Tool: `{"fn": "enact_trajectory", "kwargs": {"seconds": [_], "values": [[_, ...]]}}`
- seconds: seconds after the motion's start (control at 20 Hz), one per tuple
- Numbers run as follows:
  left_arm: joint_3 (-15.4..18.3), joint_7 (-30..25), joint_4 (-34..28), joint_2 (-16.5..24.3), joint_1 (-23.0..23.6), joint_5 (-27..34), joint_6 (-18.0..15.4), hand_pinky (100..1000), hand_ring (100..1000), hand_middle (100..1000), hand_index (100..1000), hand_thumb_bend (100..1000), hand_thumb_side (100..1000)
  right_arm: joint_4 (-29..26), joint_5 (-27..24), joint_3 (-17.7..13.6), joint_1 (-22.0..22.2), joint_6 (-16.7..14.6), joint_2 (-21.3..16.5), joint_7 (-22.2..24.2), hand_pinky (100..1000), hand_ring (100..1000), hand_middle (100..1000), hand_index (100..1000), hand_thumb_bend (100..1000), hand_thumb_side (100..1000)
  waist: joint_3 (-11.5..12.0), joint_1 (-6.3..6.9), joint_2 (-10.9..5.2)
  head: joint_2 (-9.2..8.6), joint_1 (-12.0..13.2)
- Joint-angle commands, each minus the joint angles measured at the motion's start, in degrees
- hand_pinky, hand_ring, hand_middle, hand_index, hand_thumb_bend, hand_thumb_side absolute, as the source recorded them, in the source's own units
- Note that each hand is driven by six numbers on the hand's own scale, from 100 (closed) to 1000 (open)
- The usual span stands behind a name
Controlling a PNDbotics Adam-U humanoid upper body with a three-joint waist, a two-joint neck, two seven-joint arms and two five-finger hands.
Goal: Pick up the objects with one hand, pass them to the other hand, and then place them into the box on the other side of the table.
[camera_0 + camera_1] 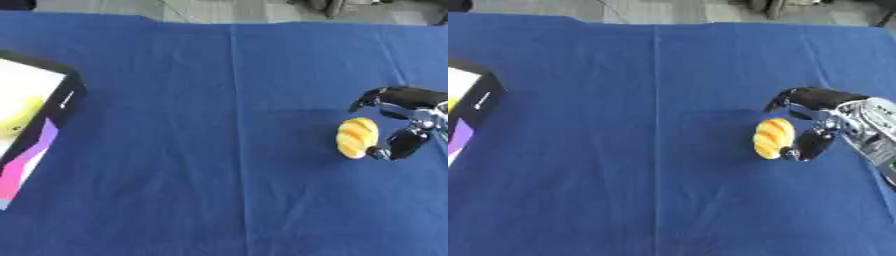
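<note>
1. Bread-like yellow object (pixel 358 137), striped with orange, sits on the blue tablecloth (pixel 219 150) at the right-middle of the frame, looking about round, with no clear long axis.
2. Immediately to its right is the right hand (pixel 824 120), reaching in from the right edge. Its upper fingers (pixel 794 97) curve above and beyond the object, and its thumb (pixel 807 145) sits at the object's lower right, touching or nearly so.
3. The hand is spread partly open around the object, bracketing it; I judge the grasp not yet closed.
4. The left hand shows in neither view, so the right hand is clearly the nearer one.
5. The box (pixel 39 125) lies at the left edge of the frame, well apart from the object, with something yellow already inside.
6. Closing should run across the object's width.
</note>
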Motion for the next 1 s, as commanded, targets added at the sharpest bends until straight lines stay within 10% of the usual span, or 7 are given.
{"fn": "enact_trajectory", "kwargs": {"seconds": [0.05, 1.0], "values": [[0.3, 0.0, -1.2, 0.7, -0.7, -0.4, 0.2, 813, 744, 741, 815, 670, 519, 1.9, 1.4, -0.2, -1.0, -0.5, -0.7, 0.0, 921, 921, 855, 867, 387, 100, 0.2, 0.35, -0.74, -1.03, -0.5], [0.6, 0.2, -1.2, 1.0, -0.1, -0.9, 0.3, 814, 744, 741, 813, 669, 521, -0.9, -2.3, -2.1, -0.7, 3.7, -0.3, -8.0, 851, 719, 528, 588, 185, 100, 0.1, 0.86, -1.00, -0.71, 0.1]]}}
